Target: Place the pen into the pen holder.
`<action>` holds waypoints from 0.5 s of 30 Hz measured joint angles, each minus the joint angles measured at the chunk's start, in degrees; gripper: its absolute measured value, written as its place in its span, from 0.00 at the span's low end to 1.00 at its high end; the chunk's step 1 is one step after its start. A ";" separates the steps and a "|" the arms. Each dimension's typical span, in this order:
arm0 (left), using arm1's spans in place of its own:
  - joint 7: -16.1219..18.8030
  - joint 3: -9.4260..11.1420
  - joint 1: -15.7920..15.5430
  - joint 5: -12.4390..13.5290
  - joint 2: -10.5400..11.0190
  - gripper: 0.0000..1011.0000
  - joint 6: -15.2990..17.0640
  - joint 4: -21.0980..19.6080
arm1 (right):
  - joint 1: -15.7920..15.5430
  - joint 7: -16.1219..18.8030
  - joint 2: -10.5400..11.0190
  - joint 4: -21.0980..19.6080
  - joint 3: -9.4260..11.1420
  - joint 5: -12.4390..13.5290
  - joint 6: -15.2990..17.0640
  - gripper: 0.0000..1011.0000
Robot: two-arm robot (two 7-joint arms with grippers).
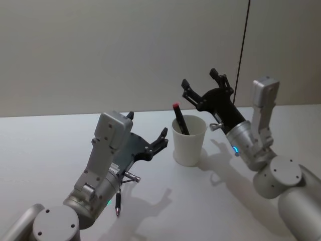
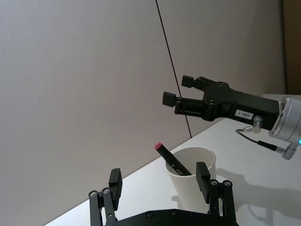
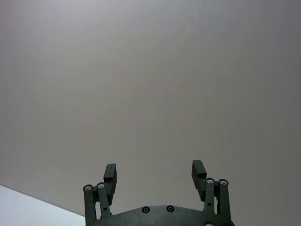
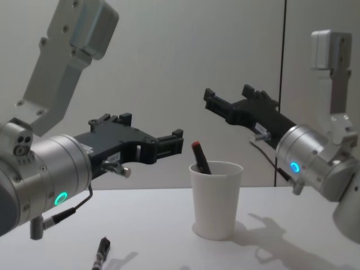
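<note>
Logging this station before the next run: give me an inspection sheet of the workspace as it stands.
Surface: white table, no spills seen.
Job's things: pen holder upright; red-tipped pen leaning inside; second pen lying flat by the left arm.
Clutter: nothing seen.
End effectors: left end effector open, empty, left of the holder; right end effector open, empty, raised to its right.
Cables: a short wrist cable on each arm.
Surroundings: plain wall, one dark vertical line.

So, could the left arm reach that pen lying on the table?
Probably yes: the pen lies uncovered on the table close under that arm, and the left gripper is open, holding nothing.
</note>
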 joint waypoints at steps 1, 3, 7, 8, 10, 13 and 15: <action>0.00 0.00 0.00 0.00 0.00 0.99 0.00 0.00 | -1.31 -0.59 0.60 -2.86 0.07 -0.33 1.79 0.99; 0.00 0.00 0.00 0.00 0.00 0.99 0.00 0.00 | -2.40 -1.07 1.11 -5.25 0.16 -0.62 3.43 0.99; 0.00 0.00 0.00 0.00 0.00 0.99 0.00 0.00 | -4.98 -2.39 2.35 -10.89 0.44 -1.39 7.71 0.99; 0.00 0.00 0.00 0.00 0.00 0.99 0.00 0.00 | -5.29 -2.62 2.50 -11.55 0.49 -1.52 8.49 0.99; 0.00 0.00 0.00 0.00 0.00 0.99 0.00 0.00 | -6.72 -3.31 3.25 -14.74 0.71 -1.97 10.96 0.99; 0.00 0.00 0.00 0.00 0.00 0.99 0.00 0.00 | -8.48 -4.11 4.22 -18.62 1.01 -2.50 13.86 0.99; 0.00 0.00 0.00 0.00 0.00 0.99 0.00 0.00 | -9.25 -4.57 4.66 -20.27 1.18 -2.79 15.52 0.99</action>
